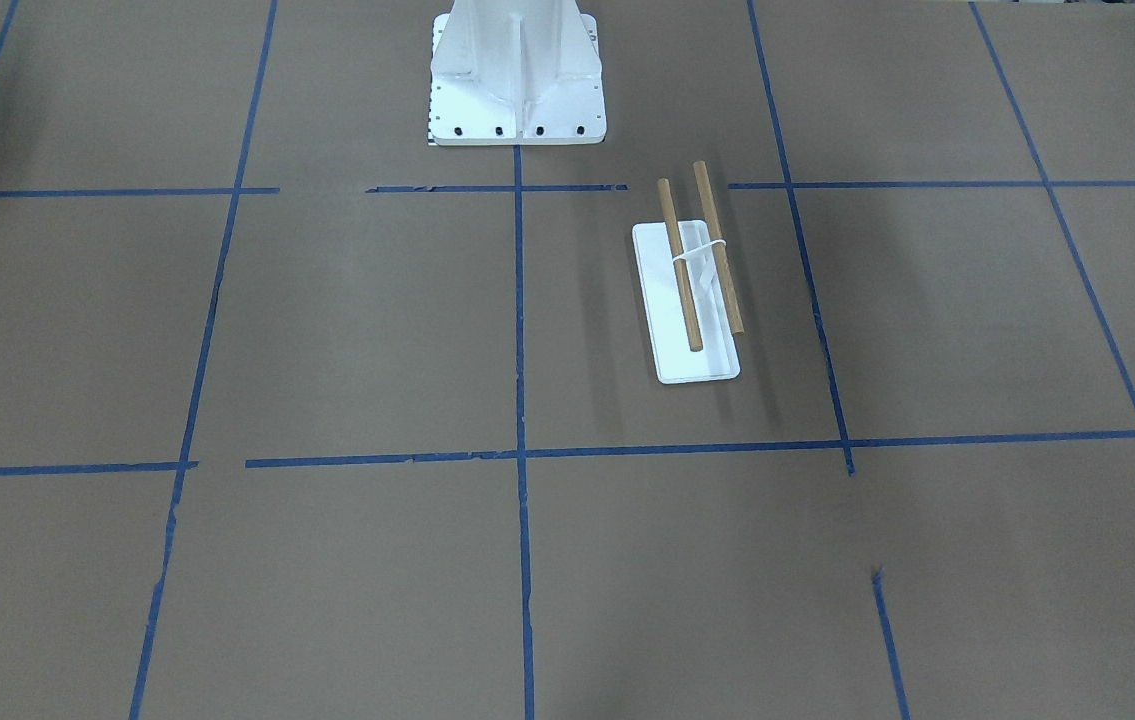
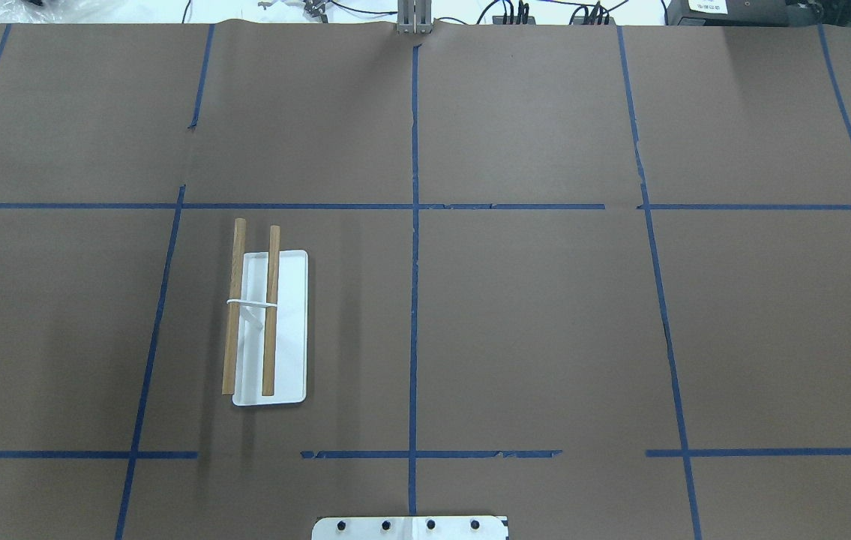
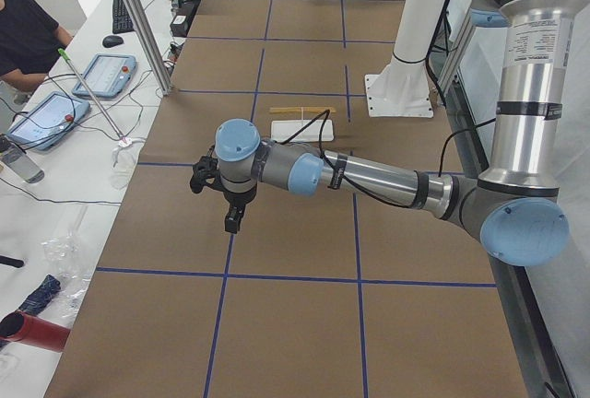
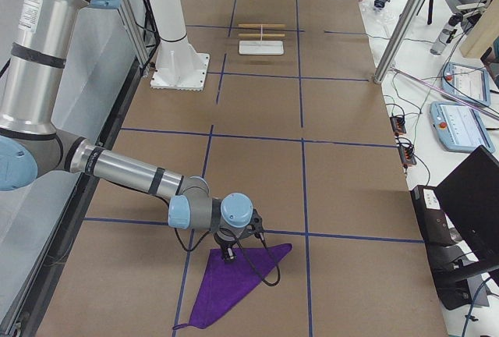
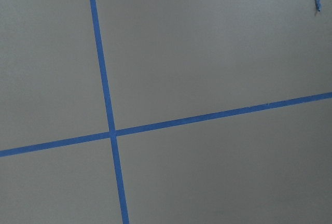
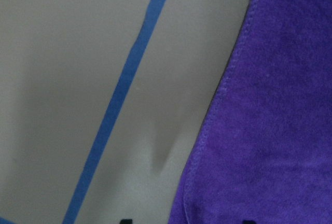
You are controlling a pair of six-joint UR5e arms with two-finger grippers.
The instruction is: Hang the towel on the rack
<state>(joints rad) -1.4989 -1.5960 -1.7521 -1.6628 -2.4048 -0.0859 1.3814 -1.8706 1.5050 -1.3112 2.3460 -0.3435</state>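
The rack (image 1: 695,262) has two light-brown dowels on a white bracket over a white base. It stands bare on the robot's left half of the table (image 2: 268,315), and shows in both side views (image 3: 302,112) (image 4: 261,31). The purple towel (image 4: 234,284) lies flat at the table's right end. It fills the right side of the right wrist view (image 6: 270,105). My right gripper (image 4: 228,255) hangs right over the towel's upper edge; it is open. My left gripper (image 3: 234,221) hangs above bare table at the left end; I cannot tell its state.
The large white bolted pedestal (image 1: 517,80) stands at the robot's side of the table. Blue tape lines cross the brown table cover (image 2: 545,315). A metal post (image 3: 138,20), tablets (image 3: 103,76) and a seated person (image 3: 23,29) are beside the table.
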